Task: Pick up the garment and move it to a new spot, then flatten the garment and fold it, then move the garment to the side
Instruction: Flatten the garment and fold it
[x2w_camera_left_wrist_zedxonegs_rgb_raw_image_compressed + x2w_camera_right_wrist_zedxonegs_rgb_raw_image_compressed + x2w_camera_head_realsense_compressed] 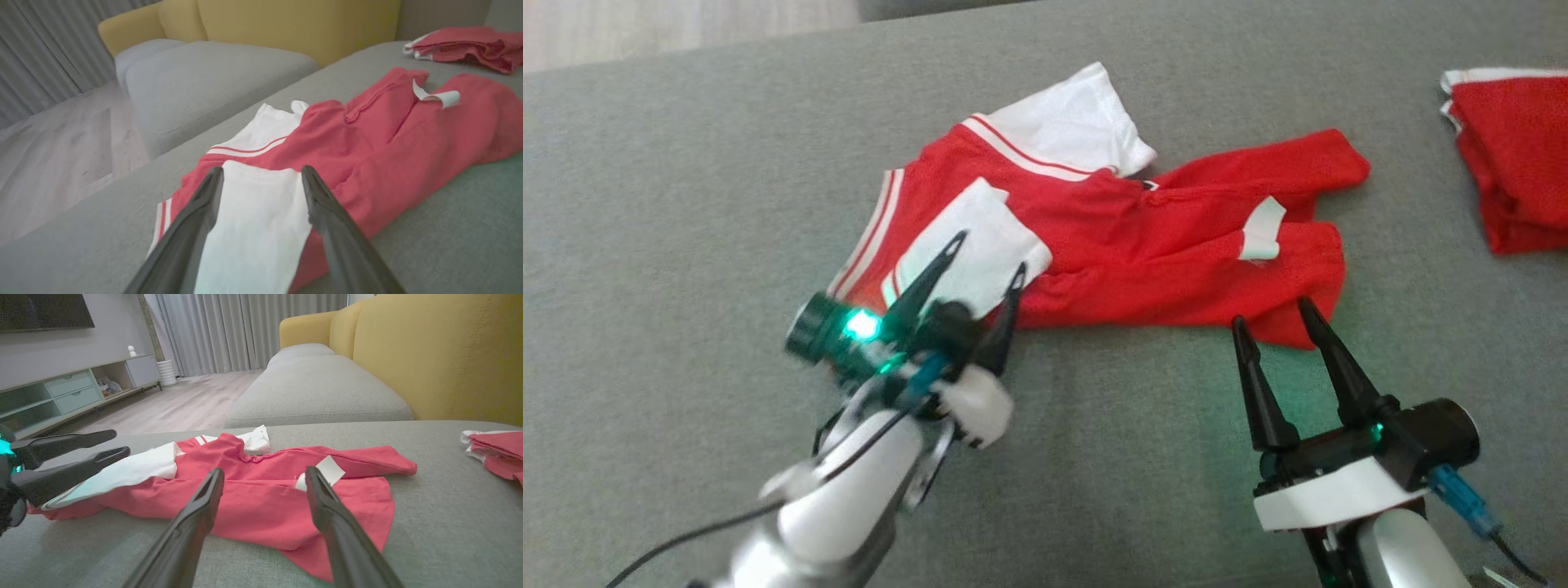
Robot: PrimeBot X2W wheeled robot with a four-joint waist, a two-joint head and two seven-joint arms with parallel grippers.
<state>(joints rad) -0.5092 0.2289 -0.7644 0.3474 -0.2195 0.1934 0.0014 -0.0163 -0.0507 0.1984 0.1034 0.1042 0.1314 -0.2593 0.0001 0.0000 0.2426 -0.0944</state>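
The garment (1143,245) is a red top with white sleeves and striped trim, lying rumpled and partly folded on the grey cushion (686,204). My left gripper (990,251) hovers open over its near white sleeve (972,245), nothing between the fingers; in the left wrist view the gripper (261,173) frames that white sleeve (257,220). My right gripper (1276,310) stands open just short of the garment's near right edge; the right wrist view shows this gripper (265,473) pointing at the red cloth (253,498), with the left gripper (114,443) at the left.
A second red and white garment (1511,155) lies bunched at the far right of the cushion. The sofa's yellow backrest (441,355) rises behind, another grey seat (314,388) lies beyond, and wooden floor (49,163) borders the cushion's far edge.
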